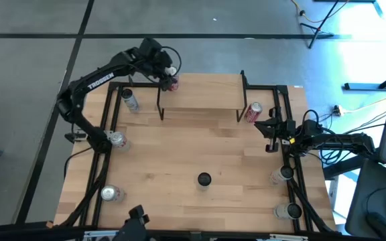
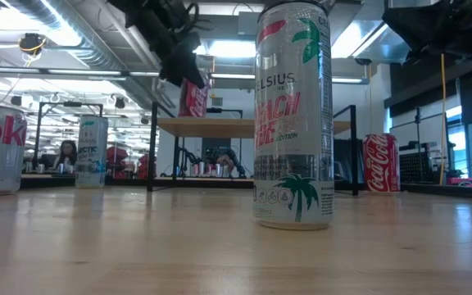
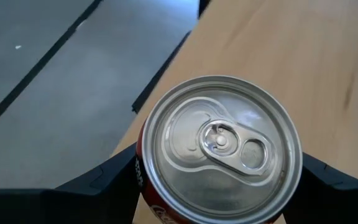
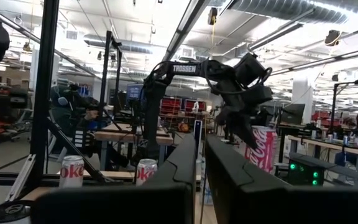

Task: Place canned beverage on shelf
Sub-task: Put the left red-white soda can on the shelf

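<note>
Left claw (image 1: 171,79) | grasping red can (image 1: 173,83) upright, tab up, over shelf (image 1: 206,94) left end; I judge it poised for set-down | Right claw (image 1: 272,127) | clenched empty, I park it off shelf's right end, clear of the drop.

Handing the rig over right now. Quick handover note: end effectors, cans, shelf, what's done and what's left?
Left end effector: closed on a red can, at the shelf's left end, over the plank; can tilted in the low view, whether it touches the plank can't be told.
Right end effector: shut, empty, parked by the table's right edge.
Done: can brought to the shelf.
Left: set it upright, release, retract.
Another red can stands on the table by the shelf's right leg.
</note>
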